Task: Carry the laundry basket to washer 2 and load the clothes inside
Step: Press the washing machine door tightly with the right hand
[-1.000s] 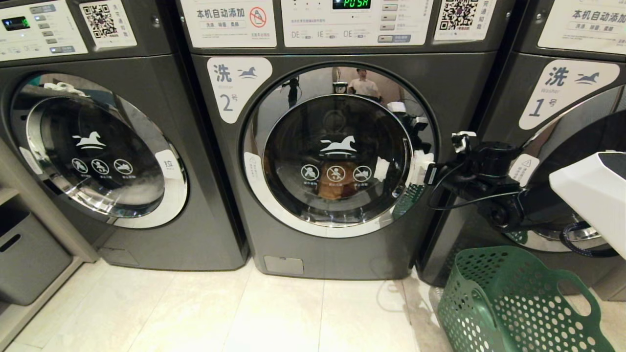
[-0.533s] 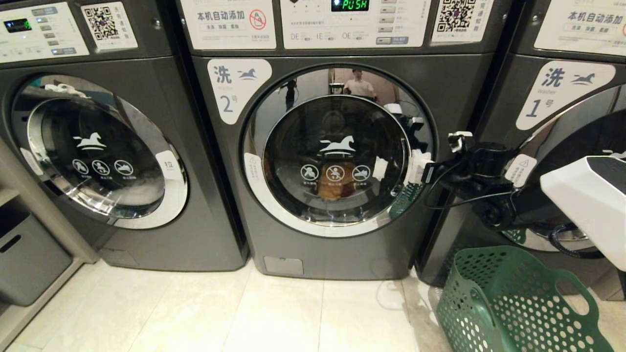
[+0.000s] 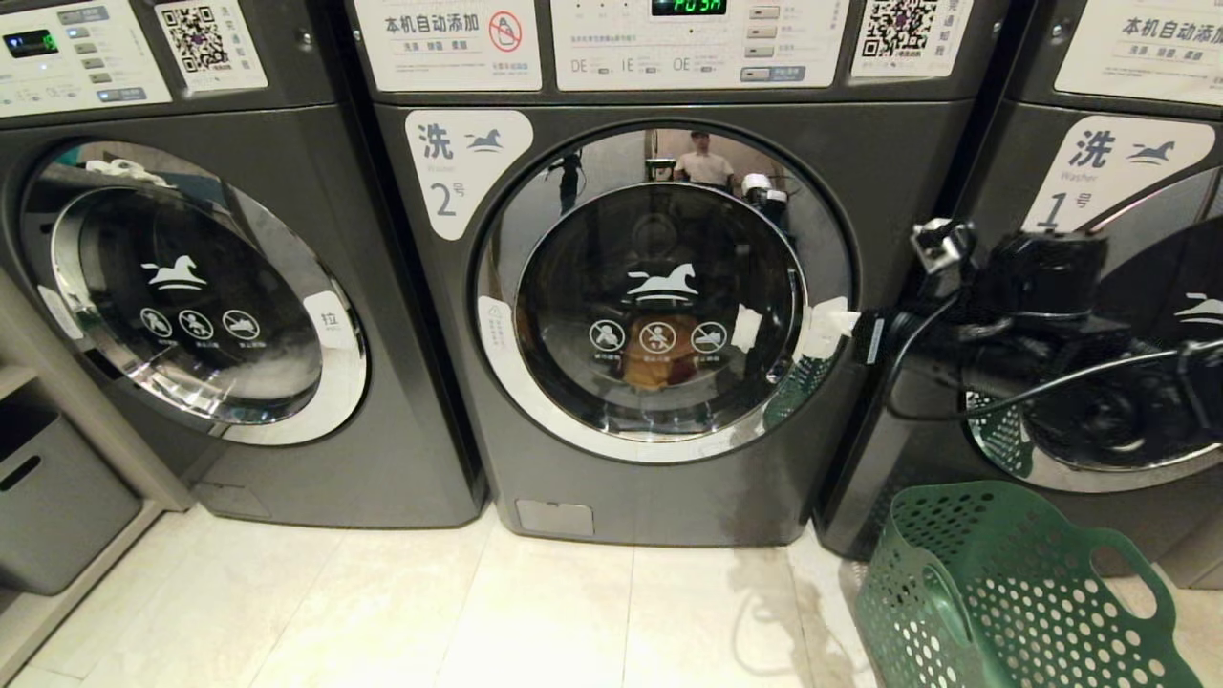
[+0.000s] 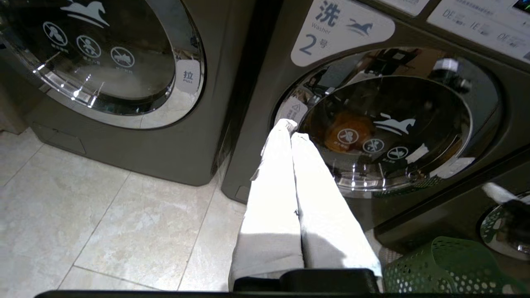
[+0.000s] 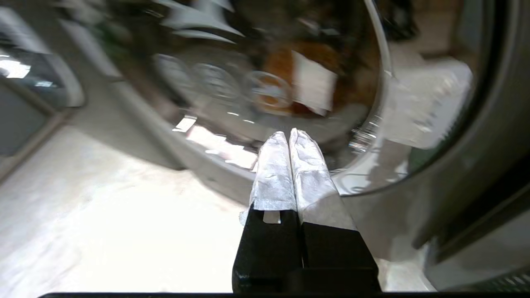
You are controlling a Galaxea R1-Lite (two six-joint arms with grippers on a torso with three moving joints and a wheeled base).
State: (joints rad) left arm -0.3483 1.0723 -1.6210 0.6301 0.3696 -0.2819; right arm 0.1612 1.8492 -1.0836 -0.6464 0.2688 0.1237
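Head view showed the right gripper (image 3: pixel 829 330) clenched on nothing, its fingertips at the right edge of washer 2's door (image 3: pixel 659 296), which was closed. The door lay to the gripper's left, so the right arm was the nearer one for pulling it open. The left gripper (image 4: pixel 290 132), also clenched and empty, hung outside the head view. The basket (image 3: pixel 1013 592) sat on the floor below the right arm.
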